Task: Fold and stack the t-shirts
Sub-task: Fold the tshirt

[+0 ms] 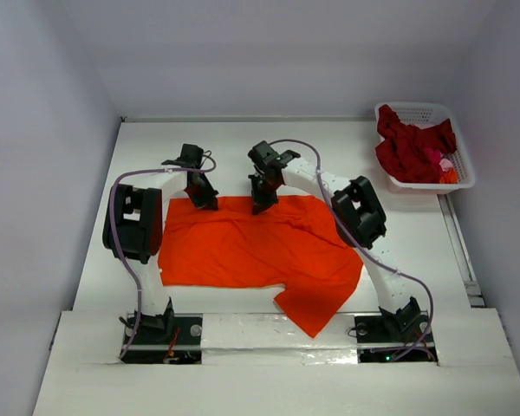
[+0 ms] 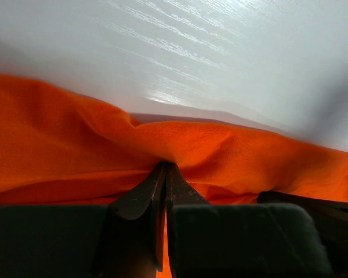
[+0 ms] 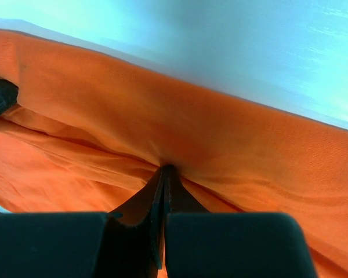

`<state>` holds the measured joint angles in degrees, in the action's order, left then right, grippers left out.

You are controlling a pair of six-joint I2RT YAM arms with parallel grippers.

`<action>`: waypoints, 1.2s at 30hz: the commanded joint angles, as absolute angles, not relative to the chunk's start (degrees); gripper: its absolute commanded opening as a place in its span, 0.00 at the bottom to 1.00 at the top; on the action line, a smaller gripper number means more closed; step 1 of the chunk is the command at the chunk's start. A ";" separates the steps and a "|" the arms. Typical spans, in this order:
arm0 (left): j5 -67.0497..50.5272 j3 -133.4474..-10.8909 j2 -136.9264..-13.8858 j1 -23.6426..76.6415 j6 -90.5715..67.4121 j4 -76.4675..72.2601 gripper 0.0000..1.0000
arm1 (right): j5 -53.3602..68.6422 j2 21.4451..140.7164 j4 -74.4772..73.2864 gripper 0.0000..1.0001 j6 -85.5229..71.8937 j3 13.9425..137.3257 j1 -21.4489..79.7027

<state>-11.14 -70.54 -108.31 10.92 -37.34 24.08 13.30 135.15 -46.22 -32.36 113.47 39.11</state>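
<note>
Pinching the far edge of the orange t-shirt (image 1: 243, 247), both hands are pressed together on cloth. The left hand (image 1: 204, 198) is well in from the far left corner, and the right hand (image 1: 264, 201) is further right along the same edge. Each wrist view shows a small pucker of fabric caught at the fingertips.

The shirt lies spread on the desk (image 1: 329, 156) between the arms, with a rumpled flap reaching toward the near right. The dark red t-shirts (image 1: 412, 147) sit heaped in the basket (image 1: 420, 107) at the far right.

Both grips look shallow, so a quick lift or pull could slip the cloth free. Nothing holds the edge right of the right hand, so that side may sag and skew the fold. The rumpled flap could also drag and get trapped as a crease.
</note>
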 commanded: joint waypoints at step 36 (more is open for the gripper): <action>-7.38 -73.74 -108.02 11.34 -36.47 28.74 0.00 | 12.83 116.81 -38.15 0.00 -34.19 88.60 42.10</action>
<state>-8.51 -72.42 -108.81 10.92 -37.28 27.27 13.47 120.53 -40.58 -33.85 90.06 41.69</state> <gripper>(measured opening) 0.003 0.010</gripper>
